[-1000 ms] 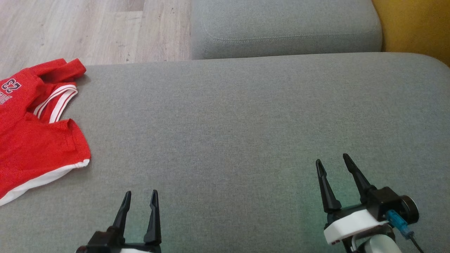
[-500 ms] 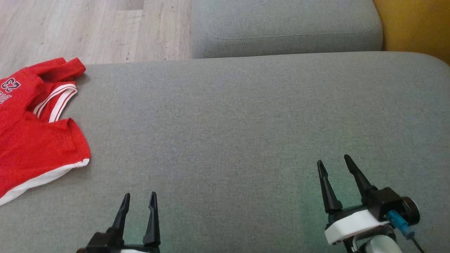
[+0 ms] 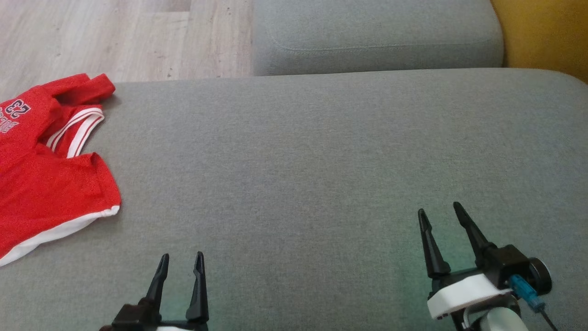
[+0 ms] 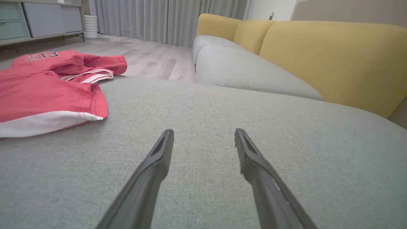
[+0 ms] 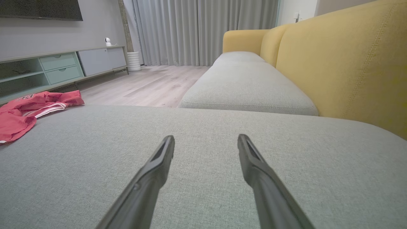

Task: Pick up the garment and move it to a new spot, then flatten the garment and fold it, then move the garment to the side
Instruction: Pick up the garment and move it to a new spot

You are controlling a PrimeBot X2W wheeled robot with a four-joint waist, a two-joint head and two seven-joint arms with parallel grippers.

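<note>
The garment (image 3: 41, 170) is a red jersey with white trim and a number print, lying rumpled at the far left of the grey sofa cushion (image 3: 321, 151). It also shows as the garment (image 4: 47, 92) in the left wrist view and the garment (image 5: 22, 111) in the right wrist view. My left gripper (image 3: 181, 257) stands open at the bottom left, well to the right of the jersey and apart from it. My right gripper (image 3: 438, 209) is open at the lower right over bare cushion. Nothing lies between either pair of fingers.
A second grey seat cushion (image 3: 376, 37) lies beyond the near one, with the yellow sofa back (image 3: 546, 32) at the right. Wood floor (image 3: 115, 37) shows past the cushion's far left edge. A low cabinet (image 5: 57, 66) stands across the room.
The whole head view has shifted slightly, so the camera moved. Both grippers stay open and nearly in place; the jersey lies as before.
</note>
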